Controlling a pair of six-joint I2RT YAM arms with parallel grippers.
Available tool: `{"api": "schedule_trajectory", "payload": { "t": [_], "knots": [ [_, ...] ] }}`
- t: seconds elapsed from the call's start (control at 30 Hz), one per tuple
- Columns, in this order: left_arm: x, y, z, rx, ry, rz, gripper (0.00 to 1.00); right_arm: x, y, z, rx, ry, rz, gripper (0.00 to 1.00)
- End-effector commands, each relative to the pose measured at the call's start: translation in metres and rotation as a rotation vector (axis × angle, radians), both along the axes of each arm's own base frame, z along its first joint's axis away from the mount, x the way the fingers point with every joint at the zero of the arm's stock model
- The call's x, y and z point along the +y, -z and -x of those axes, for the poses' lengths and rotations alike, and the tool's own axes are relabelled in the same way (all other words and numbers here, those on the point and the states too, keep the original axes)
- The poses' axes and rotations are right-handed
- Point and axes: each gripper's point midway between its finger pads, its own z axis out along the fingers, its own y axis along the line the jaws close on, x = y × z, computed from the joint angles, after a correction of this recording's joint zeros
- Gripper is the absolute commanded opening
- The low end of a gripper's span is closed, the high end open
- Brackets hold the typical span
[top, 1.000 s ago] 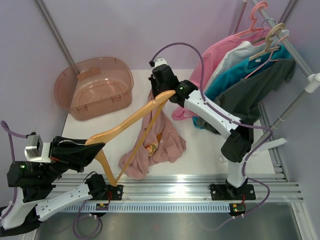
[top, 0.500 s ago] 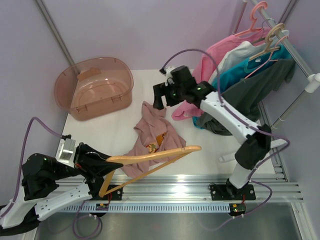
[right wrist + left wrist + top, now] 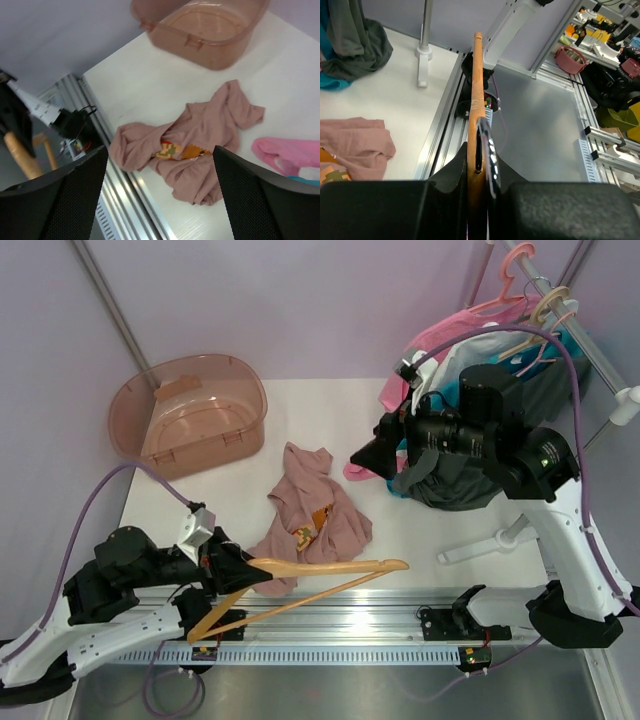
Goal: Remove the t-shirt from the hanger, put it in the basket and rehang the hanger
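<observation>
The dusty-pink t-shirt (image 3: 315,515) lies crumpled on the white table, its cartoon print showing in the folds (image 3: 185,150). The wooden hanger (image 3: 330,567) is outside the shirt, lying level above the table's front edge, one arm just over the shirt's near hem. My left gripper (image 3: 232,570) is shut on the hanger at the base of the metal hook (image 3: 487,150). My right gripper (image 3: 368,455) hangs open and empty, high above the table to the right of the shirt. In the right wrist view the shirt shows far below its wide-spread fingers (image 3: 75,190).
A translucent pink-brown tub (image 3: 190,415) stands at the back left. A clothes rack (image 3: 600,370) on the right carries several garments; a dark grey shirt (image 3: 455,485) and a bright pink one (image 3: 362,468) droop onto the table. Aluminium rails (image 3: 400,615) run along the front edge.
My right gripper opened, let go of the t-shirt and drew back up and right. The shirt's upper end dropped onto the table. My left arm swung the hanger from above the shirt toward the front edge.
</observation>
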Motion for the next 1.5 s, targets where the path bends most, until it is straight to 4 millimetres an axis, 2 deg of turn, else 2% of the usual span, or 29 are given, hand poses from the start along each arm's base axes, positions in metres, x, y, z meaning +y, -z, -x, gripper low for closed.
{"api": "schedule_trajectory", "payload": {
  "t": [0.0, 0.03, 0.07, 0.1, 0.13, 0.17, 0.2, 0.23, 0.33, 0.4, 0.5, 0.53, 0.63, 0.73, 0.87, 1.03, 1.07, 1.1, 1.17, 1.27, 1.3, 1.33, 1.47],
  "knots": [
    [-0.007, -0.001, -0.004, -0.020, 0.008, -0.011, 0.00, 0.008, 0.027, 0.059, 0.127, -0.293, 0.034, 0.92],
    [-0.011, 0.000, -0.001, -0.005, 0.033, -0.025, 0.00, 0.008, 0.026, 0.071, 0.120, -0.350, 0.016, 0.91],
    [-0.018, 0.002, -0.003, 0.011, 0.045, -0.047, 0.00, 0.010, 0.041, 0.080, 0.143, -0.402, 0.019, 0.91],
    [-0.021, 0.002, -0.002, 0.018, 0.054, -0.052, 0.00, 0.006, 0.037, 0.095, 0.102, -0.430, -0.002, 0.91],
    [-0.025, 0.002, -0.003, 0.028, 0.060, -0.055, 0.00, 0.007, 0.038, 0.098, 0.070, -0.446, -0.013, 0.91],
    [-0.027, 0.003, -0.004, 0.029, 0.062, -0.056, 0.00, 0.007, 0.053, 0.099, 0.085, -0.434, 0.007, 0.91],
    [-0.030, 0.004, -0.005, 0.034, 0.063, -0.063, 0.00, 0.004, 0.051, 0.109, 0.056, -0.441, -0.002, 0.92],
    [-0.031, 0.002, -0.007, 0.034, 0.055, -0.055, 0.00, 0.009, 0.059, 0.122, 0.053, -0.486, 0.007, 0.92],
    [-0.034, 0.001, -0.007, 0.035, 0.066, -0.061, 0.00, 0.008, 0.063, 0.139, 0.012, -0.491, 0.018, 0.92],
    [-0.035, 0.000, -0.005, 0.037, 0.085, -0.070, 0.00, 0.007, 0.065, 0.142, 0.008, -0.493, 0.010, 0.92],
    [-0.038, 0.005, -0.007, 0.034, 0.080, -0.090, 0.00, 0.012, 0.096, 0.134, 0.073, -0.472, 0.068, 0.91],
    [-0.038, 0.008, -0.010, 0.038, 0.066, -0.099, 0.00, 0.014, 0.116, 0.133, 0.106, -0.478, 0.105, 0.90],
    [-0.037, 0.013, -0.012, 0.041, 0.054, -0.114, 0.00, 0.019, 0.139, 0.131, 0.127, -0.491, 0.144, 0.89],
    [-0.036, 0.015, -0.014, 0.043, 0.043, -0.132, 0.00, 0.024, 0.135, 0.139, 0.121, -0.528, 0.148, 0.88],
    [-0.035, 0.010, -0.011, 0.023, 0.059, -0.125, 0.00, 0.030, 0.140, 0.134, 0.100, -0.509, 0.148, 0.87],
    [-0.041, 0.007, -0.009, 0.020, 0.085, -0.101, 0.00, 0.053, 0.161, 0.141, 0.125, -0.565, 0.164, 0.83],
    [-0.044, 0.008, -0.008, 0.027, 0.097, -0.095, 0.00, 0.060, 0.169, 0.141, 0.136, -0.576, 0.179, 0.82],
    [-0.045, 0.007, -0.008, 0.027, 0.100, -0.091, 0.00, 0.066, 0.174, 0.150, 0.136, -0.607, 0.194, 0.81],
    [-0.046, 0.007, -0.008, 0.027, 0.107, -0.087, 0.00, 0.074, 0.188, 0.150, 0.142, -0.608, 0.234, 0.77],
    [-0.047, 0.003, -0.006, 0.022, 0.116, -0.070, 0.00, 0.083, 0.198, 0.154, 0.130, -0.609, 0.254, 0.68],
    [-0.048, 0.002, -0.006, 0.022, 0.120, -0.063, 0.00, 0.084, 0.203, 0.153, 0.129, -0.609, 0.250, 0.60],
    [-0.048, 0.001, -0.006, 0.022, 0.122, -0.059, 0.00, 0.084, 0.203, 0.153, 0.123, -0.606, 0.243, 0.43],
    [-0.047, 0.003, -0.004, 0.027, 0.128, -0.061, 0.00, 0.077, 0.196, 0.157, 0.086, -0.603, 0.184, 0.11]
  ]
}}
